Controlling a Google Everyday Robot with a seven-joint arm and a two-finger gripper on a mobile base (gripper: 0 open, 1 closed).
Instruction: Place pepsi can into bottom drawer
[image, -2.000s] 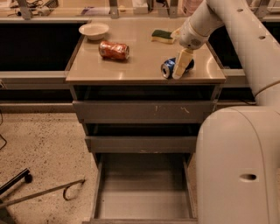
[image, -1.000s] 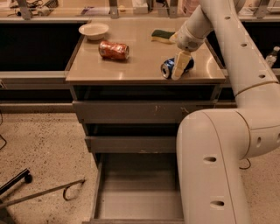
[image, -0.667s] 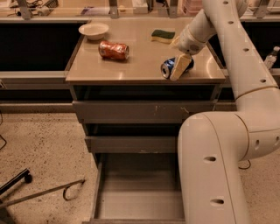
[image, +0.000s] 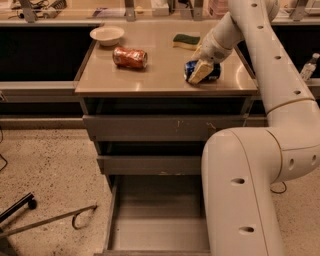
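On the cabinet top (image: 150, 75) my gripper (image: 202, 69) reaches the pepsi can (image: 216, 71), grasp I cannot tell; next, lift toward bottom drawer (image: 160, 235)

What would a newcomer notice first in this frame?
The big white arm fills the right foreground and reaches up to the cabinet top, where its pincer sits at the pepsi can, which lies on its side near the right edge. Below, the bottom drawer stands pulled open, and an orange-red can lies further left on the top.
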